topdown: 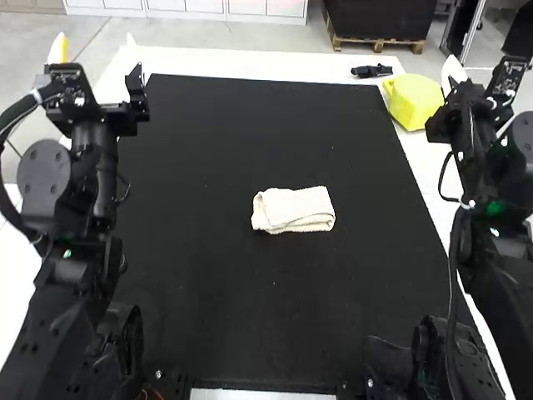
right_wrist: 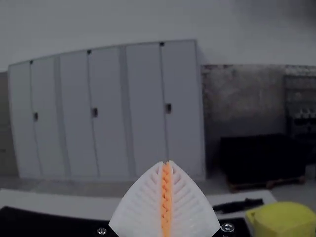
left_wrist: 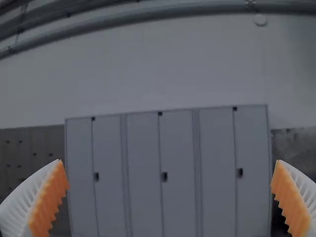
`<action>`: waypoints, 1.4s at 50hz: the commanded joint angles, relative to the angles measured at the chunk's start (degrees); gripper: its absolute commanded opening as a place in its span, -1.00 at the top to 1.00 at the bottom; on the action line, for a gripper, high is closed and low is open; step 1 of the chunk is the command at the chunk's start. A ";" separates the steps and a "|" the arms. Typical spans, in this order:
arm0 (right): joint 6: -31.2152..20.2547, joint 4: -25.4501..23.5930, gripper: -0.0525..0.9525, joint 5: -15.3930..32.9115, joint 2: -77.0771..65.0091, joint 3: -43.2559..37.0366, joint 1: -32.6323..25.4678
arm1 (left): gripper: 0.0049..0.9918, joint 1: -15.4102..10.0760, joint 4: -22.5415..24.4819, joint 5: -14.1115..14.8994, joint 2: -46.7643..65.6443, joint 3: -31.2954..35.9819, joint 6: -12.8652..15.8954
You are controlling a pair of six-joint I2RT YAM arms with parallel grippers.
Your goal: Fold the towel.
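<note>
One towel [topdown: 293,209], folded small on black mat [topdown: 241,125] — likely finished, hence untouched — my left jaws wide, right jaws together.

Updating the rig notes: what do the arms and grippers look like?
The left arm and right arm are black, with rounded joint housings and dark cables. The left gripper and right gripper have white, ribbed, tapering fingers with toothed orange pads.

The white table [topdown: 250,64] carries a yellow object [topdown: 414,102], black item [topdown: 371,72] and black mat [topdown: 208,283] bearing the towel [topdown: 293,208].
</note>
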 commanded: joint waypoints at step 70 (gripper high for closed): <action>8.87 -7.26 0.93 -12.75 -22.12 -3.93 -0.50 | -0.93 0.63 -5.18 2.16 -12.93 -2.14 2.62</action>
